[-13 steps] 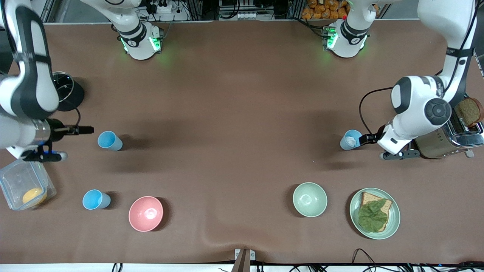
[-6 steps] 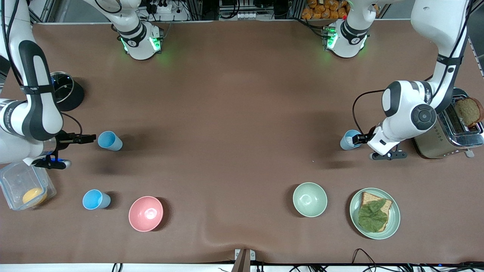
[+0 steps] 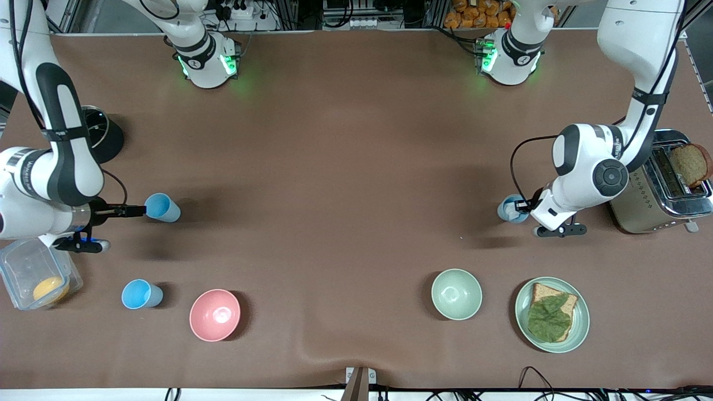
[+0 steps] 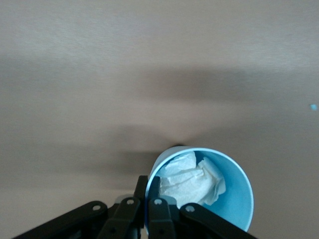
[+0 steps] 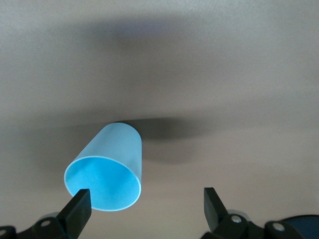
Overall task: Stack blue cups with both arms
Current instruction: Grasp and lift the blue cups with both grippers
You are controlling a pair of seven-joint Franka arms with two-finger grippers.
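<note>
A paler blue cup (image 3: 507, 211) with crumpled white paper inside stands near the left arm's end. My left gripper (image 3: 518, 207) is shut on its rim, one finger inside and one outside, as the left wrist view shows of the cup (image 4: 227, 191) and the gripper (image 4: 148, 186). A bright blue cup (image 3: 162, 208) stands near the right arm's end. My right gripper (image 3: 139, 210) is open right beside it. In the right wrist view the cup (image 5: 112, 159) is close to one finger, off the middle of the gripper (image 5: 145, 206). Another bright blue cup (image 3: 142, 294) stands nearer the camera.
A pink bowl (image 3: 215, 314) and a pale green bowl (image 3: 456, 294) sit near the front edge. A plate (image 3: 579, 328) holds bread with lettuce. A toaster (image 3: 657, 195) stands beside the left arm. A clear container (image 3: 22, 262) and a black pot (image 3: 103, 136) are by the right arm.
My right gripper has moved up to the bright blue cup. My left gripper has shifted toward the right arm's end, and the paler cup has moved a little with it.
</note>
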